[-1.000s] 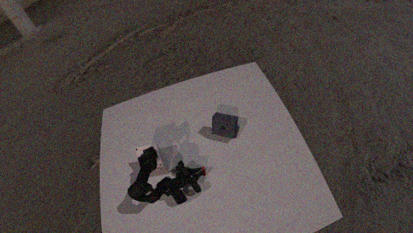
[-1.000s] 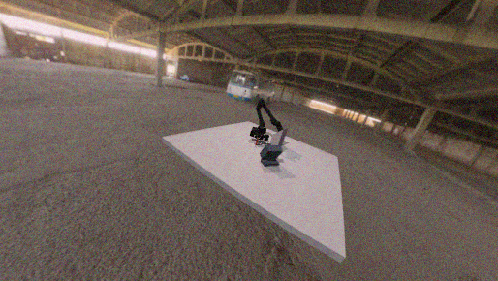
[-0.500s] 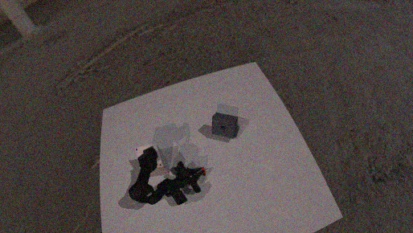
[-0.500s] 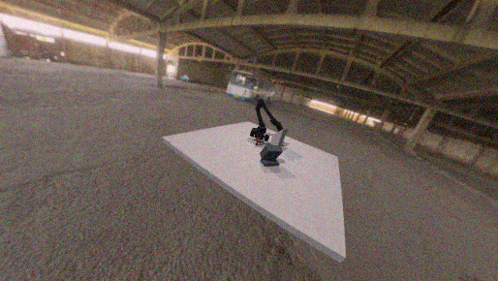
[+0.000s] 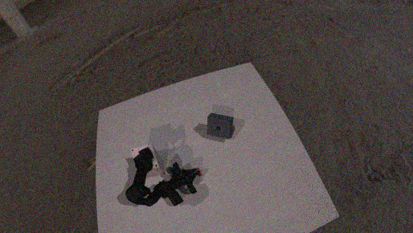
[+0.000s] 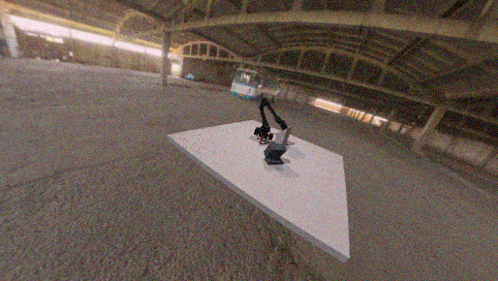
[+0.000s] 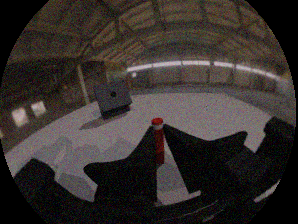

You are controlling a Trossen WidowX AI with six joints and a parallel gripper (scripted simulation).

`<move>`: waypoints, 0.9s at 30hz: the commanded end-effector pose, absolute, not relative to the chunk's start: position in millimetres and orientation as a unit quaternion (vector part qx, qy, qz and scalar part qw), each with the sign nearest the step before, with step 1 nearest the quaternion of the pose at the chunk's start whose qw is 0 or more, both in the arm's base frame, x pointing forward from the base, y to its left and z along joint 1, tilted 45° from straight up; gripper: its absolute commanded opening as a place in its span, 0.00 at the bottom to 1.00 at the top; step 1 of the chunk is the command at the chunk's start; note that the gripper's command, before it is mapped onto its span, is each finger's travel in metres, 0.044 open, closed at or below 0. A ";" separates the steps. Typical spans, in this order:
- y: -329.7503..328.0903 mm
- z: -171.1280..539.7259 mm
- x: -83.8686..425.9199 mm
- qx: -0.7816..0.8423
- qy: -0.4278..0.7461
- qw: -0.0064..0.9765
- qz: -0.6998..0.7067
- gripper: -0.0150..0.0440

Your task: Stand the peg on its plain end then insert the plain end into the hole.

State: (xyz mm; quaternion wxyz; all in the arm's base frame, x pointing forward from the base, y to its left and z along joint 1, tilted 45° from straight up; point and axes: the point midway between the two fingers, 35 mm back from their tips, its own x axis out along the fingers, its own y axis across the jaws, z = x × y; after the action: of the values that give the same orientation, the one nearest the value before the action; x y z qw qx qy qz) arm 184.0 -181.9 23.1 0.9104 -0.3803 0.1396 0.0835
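Observation:
The red peg [image 5: 198,172] [image 6: 262,140] [image 7: 159,148] is between the fingertips of my gripper [image 5: 196,173] [image 7: 158,134], which is shut on it. In the wrist view the peg looks roughly upright, its white-banded end at the top, above the fingertips. Its plain end points down; whether it touches the table cannot be told. The dark sloped panel [image 5: 223,121] [image 6: 274,153] [image 7: 106,101] stands apart from the gripper, to the left and farther off in the wrist view. Its hole [image 5: 218,128] [image 7: 113,94] shows as a dark round spot in the face.
The pale table top [image 5: 265,161] [image 6: 310,189] [image 7: 190,112] carries the arm and the panel. Its far edge shows behind the panel in the top view. The arm's base and shadows lie on the panel's near side in that view.

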 end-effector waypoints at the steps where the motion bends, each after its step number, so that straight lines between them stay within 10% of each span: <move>1: -183.8 22.1 182.6 -0.380 0.140 0.910 0.083 0.34; 27: -182.5 23.0 183.0 -0.379 0.132 0.912 0.087 0.47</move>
State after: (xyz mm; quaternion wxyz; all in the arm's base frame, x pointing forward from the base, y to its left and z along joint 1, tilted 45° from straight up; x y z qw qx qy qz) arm 183.0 -182.6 23.1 0.9116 -0.3794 0.1321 0.0871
